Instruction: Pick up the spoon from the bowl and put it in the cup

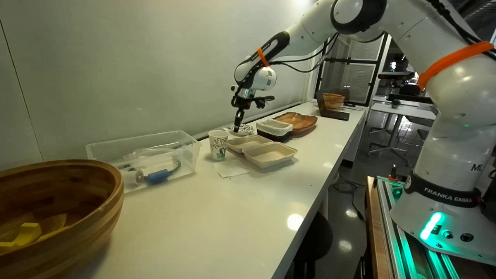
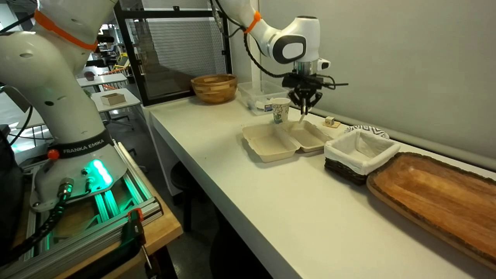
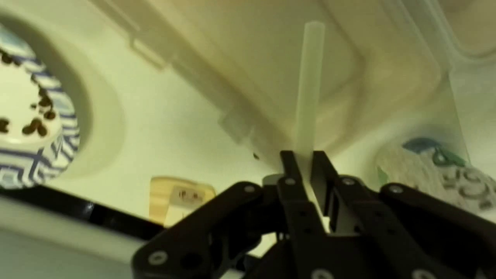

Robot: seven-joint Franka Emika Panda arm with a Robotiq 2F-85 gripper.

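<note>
Wrist view: the gripper pinches a slim, pale stick, presumably the spoon, its free end over the takeout clamshell. The patterned paper cup stands nearby on the desk in both exterior views. Clean delivery likely means raising the tip above the rim, turning it upright, then lowering before release.

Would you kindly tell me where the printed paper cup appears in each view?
In an exterior view: paper cup, just left of centre.
In an exterior view: paper cup, right of centre, above mid-height.
Wrist view: paper cup, by the right edge, below mid-height.
Shared landmark in all three: open takeout container, close to the paper cup.
</note>
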